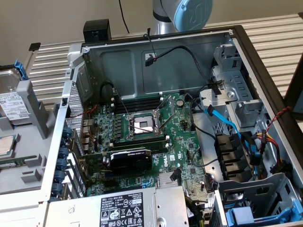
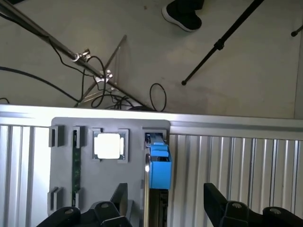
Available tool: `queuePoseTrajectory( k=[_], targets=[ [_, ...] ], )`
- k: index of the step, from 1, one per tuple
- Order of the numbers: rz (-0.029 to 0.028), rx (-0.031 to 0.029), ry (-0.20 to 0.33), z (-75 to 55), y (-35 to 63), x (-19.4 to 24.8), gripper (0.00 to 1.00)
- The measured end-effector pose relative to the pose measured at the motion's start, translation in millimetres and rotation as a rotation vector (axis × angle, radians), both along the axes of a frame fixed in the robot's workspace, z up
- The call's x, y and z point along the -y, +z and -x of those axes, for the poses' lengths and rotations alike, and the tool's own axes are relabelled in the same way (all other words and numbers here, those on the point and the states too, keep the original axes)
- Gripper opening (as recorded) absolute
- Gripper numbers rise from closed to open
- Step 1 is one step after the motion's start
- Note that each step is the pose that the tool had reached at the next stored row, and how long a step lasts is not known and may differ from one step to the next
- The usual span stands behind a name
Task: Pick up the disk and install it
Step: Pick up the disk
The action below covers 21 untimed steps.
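The disk (image 1: 10, 106), a silver-grey drive with a white label in a blue carrier, stands on edge in a grey holder tray (image 1: 33, 142) at the exterior view's left, outside the computer case. In the wrist view I look down on the disk's blue carrier edge (image 2: 159, 168), slotted in the grey tray (image 2: 94, 184). My gripper (image 2: 165, 201) is open. Its two black fingers (image 2: 120, 196) stand wide apart on either side of the disk, not touching it.
A square silver chip (image 2: 108, 145) and a green memory stick (image 2: 75, 163) sit in the same tray. The open computer case (image 1: 156, 45) holds the motherboard (image 1: 142, 127), loose cables and a bay with another blue-fronted carrier (image 1: 246, 215). A shoe (image 2: 183, 13) and stand legs are on the floor.
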State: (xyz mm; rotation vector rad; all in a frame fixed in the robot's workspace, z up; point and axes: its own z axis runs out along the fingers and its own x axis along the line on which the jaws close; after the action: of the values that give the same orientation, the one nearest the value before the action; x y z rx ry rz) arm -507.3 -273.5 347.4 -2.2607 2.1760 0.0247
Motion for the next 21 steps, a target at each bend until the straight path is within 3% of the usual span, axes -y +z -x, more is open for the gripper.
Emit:
queuePoseTrajectory(
  k=[3, 4, 21],
  targets=[
    [0.0006, -0.0213, 0.000, 0.2, -2.5, 0.2, 0.74],
    [0.0006, -0.0243, 0.000, 0.2, -3.9, 0.4, 0.74],
    [0.0009, -0.0243, 0.000, 0.6, -35.0, 1.3, 0.74]
  ],
)
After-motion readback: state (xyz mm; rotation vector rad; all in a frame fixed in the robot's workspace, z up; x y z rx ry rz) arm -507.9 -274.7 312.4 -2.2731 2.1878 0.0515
